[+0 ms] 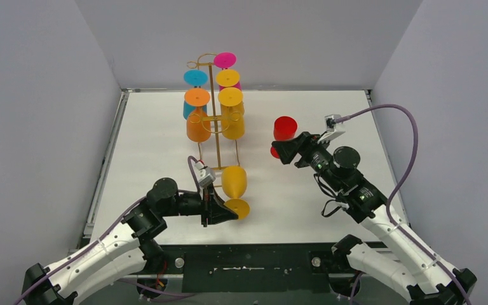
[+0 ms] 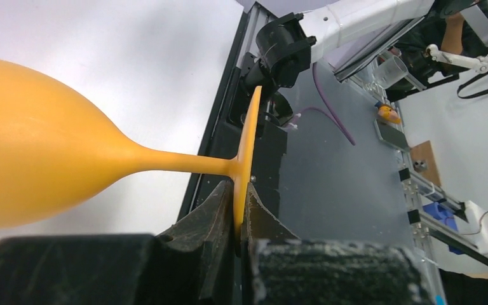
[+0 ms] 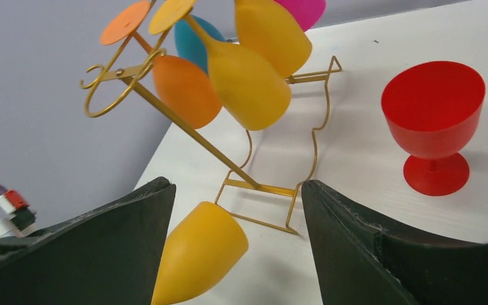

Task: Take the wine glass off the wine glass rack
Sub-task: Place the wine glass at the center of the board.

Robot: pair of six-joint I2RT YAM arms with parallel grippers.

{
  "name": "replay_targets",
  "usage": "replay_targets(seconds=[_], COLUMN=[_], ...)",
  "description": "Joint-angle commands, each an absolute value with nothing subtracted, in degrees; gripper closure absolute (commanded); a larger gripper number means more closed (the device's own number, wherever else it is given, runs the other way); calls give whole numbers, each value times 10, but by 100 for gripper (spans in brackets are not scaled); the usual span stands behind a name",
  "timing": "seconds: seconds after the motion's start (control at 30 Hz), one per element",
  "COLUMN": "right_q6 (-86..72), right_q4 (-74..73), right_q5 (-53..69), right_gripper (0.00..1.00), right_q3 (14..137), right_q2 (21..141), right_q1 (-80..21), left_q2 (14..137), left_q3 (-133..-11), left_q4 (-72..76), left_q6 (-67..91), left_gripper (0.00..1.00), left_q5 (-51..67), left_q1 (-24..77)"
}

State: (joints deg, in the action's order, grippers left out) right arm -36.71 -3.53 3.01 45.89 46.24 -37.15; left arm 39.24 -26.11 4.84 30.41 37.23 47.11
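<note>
The gold wire wine glass rack [image 1: 211, 121] stands at the table's back centre with several coloured glasses hanging upside down; it also shows in the right wrist view [image 3: 165, 114]. My left gripper [image 1: 229, 213] is shut on the foot rim of a yellow wine glass [image 1: 234, 181], held on its side just in front of the rack's base. In the left wrist view the fingers [image 2: 219, 216] pinch the thin yellow foot [image 2: 248, 140], with the bowl [image 2: 32, 165] to the left. My right gripper [image 1: 278, 151] is open and empty, just in front of a red wine glass [image 1: 284, 129] standing upright on the table.
The red glass [image 3: 433, 124] stands to the right of the rack. The white table [image 1: 356, 114] is bounded by grey walls at left, right and back. A black rail runs along the near edge [image 1: 248, 260].
</note>
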Motion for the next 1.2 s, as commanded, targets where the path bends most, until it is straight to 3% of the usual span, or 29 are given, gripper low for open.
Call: replay_targets(seconds=[0.0,0.23,0.57,0.73,0.87,0.97,1.17], right_q6=[-385,-427,-525,-549,-542,-523,-483], right_q4=[-39,24,218,281,289,266,231], right_q5=[155,370,590,614,638,644,651], right_gripper=[25,22,24,27,32,37,51], right_q3=[457,442,410,396,403,417,438], right_q2=[483,540,589,575,580,592,606], right_q1=[-304,-220,-222,-235,-260,-287,-338], left_q2=[365,332,315,352,380,396,393], left_q3=[-246,-193,-170,-185,-173,-163,-164], left_q4=[137,273,372,362,445,514,508], left_q6=[272,247,181,163,194,231,235], left_gripper=[100,100,100,100,100,100,100], left_q5=[369,468,529,552,593,609,630], left_q1=[474,474,475,475,477,478,478])
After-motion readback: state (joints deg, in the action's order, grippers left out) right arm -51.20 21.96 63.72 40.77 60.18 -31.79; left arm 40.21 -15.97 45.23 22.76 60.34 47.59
